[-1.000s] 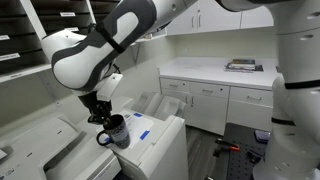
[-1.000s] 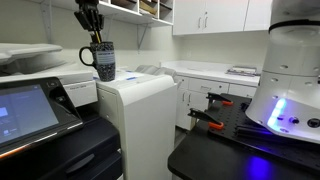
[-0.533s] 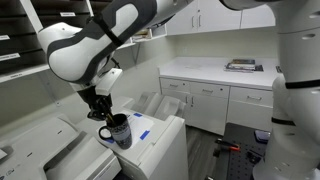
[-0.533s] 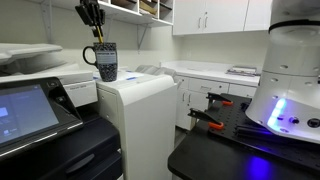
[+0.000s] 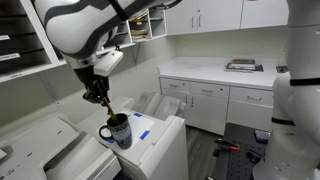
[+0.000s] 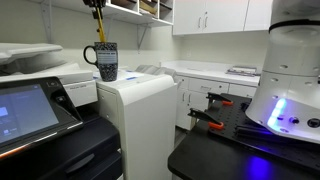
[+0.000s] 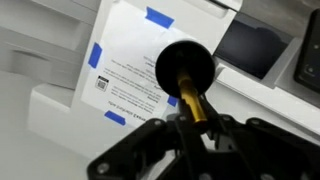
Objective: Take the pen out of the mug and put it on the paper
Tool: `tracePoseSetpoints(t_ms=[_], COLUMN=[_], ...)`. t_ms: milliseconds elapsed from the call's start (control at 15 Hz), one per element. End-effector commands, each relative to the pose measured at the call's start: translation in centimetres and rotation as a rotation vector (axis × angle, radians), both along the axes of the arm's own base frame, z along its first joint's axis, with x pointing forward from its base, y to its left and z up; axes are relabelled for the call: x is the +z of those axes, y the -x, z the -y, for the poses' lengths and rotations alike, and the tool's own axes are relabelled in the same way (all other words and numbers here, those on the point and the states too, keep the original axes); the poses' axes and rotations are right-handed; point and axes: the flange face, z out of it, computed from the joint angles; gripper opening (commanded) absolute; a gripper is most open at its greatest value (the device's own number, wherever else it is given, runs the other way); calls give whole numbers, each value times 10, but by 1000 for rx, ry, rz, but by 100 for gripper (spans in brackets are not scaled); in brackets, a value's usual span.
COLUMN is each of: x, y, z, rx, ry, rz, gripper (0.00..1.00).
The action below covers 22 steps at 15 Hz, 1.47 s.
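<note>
Gripper [image 6: 96, 5] is riding higher than half a second ago, now almost leaving the top of an exterior view. The pen [image 6: 100, 27] is coming up with it. The mug [image 6: 106, 62] is staying put on the bench [image 6: 135, 82].

- Gripper state: the jaws are holding the pen's upper shaft, and the wrist view shows the yellow barrel [image 7: 193, 100] running out from between them.
- Pen position: it is hanging nearly upright in the mug's dark mouth [image 7: 172, 58]. The lower tip is sitting below the rim, still inside the mug.
- Paper [image 7: 125, 55]: a white sheet held by blue tape tabs [image 7: 158, 17], lying flat on the bench just beside the mug.

Handling, as judged:
- The pen is light, stiff and smooth, so it is likely to swivel or slide in a narrow pinch.
- The hold near the top is working for the lift, and squeezing harder is gaining nothing.
- Any sideways move while the tip is still inside risks catching the rim and nudging the mug (ceramic, heavier, breakable).
- Once released on the flat sheet the barrel is liable to roll, so a low release is looking wise.
</note>
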Motion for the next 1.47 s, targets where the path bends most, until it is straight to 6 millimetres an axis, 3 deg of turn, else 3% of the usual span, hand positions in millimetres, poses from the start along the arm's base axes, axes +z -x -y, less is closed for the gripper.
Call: tracePoseSetpoints(t_ms=[0,333,533,667,933,1400], x=[41,94,97,80,24,-72], y=[12,23,19,14,3,-32], z=[13,37,75,107,159,187], rx=[-10,-62,-139,-186,-287,-395], ry=[-27,-83,-86,-83,-97,-138], rz=[62,133,63,-67,-302,-467], gripper=[5,5,5,5,5,5])
